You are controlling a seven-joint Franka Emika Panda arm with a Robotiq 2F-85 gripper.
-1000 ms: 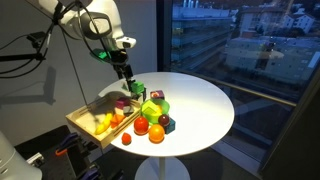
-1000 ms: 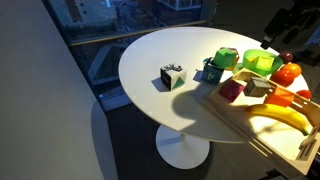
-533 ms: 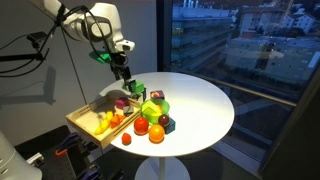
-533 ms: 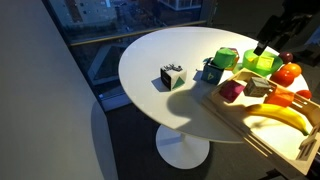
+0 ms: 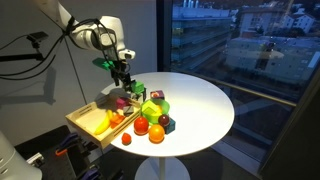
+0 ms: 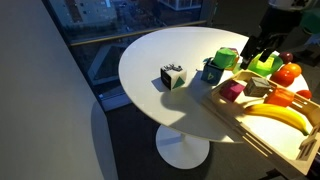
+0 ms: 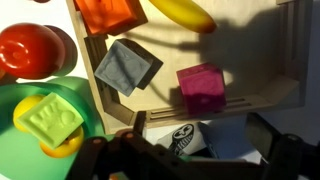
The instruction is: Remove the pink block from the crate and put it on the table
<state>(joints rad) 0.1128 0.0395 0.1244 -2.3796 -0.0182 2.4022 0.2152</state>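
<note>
**Exterior view.** Shows the gripper (image 5: 126, 86) poised low over the crate (image 5: 85, 122) at the table (image 5: 205, 100) edge. Places the pink block (image 5: 122, 102) just beneath, in the crate end nearest the table centre.

**Exterior view.** Sets the gripper (image 6: 255, 58) above a green toy (image 6: 262, 66) beside the crate (image 6: 250, 135), near the pink block (image 6: 232, 91) but not touching it. Puts the block in the crate corner closest to the table (image 6: 150, 60) centre.

**Wrist view.** Looks down on the pink block (image 7: 202, 90) against the crate wall (image 7: 240, 103), with a grey block (image 7: 128, 67) just beside. Shows the gripper (image 7: 190, 165) with jaws spread wide, holding nothing, offset toward the table side.

**Step.** Judged as approach, grasp not begun. Next calls for centring over the block, descending with fingers clear of wall and grey block, then closing and lifting.
</note>
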